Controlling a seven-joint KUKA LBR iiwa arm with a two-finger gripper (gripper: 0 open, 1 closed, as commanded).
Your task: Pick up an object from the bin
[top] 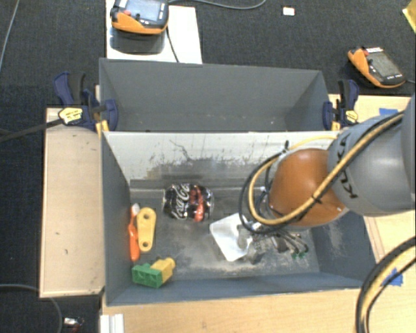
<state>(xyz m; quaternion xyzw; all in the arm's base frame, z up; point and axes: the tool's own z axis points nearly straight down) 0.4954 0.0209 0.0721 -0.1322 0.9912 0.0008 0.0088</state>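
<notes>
The claw (257, 246) is hanging low at the front right of the bin (195, 97), right beside the crumpled white thing (225, 237), and I can't tell if it's apart or clamped, so I'm guessing nothing's getting lifted yet.

crushed cola can (187, 201): bin (208, 97) floor, centre, towards far wall | yellow flat tool (146, 229), orange tool (134, 235): left side, side by side, touching | green block (147, 275), yellow block (165, 265): near-left corner, touching | orange-black handheld device (138, 14): outside bin, far left | second handheld device (376, 65): outside bin, far right
</notes>
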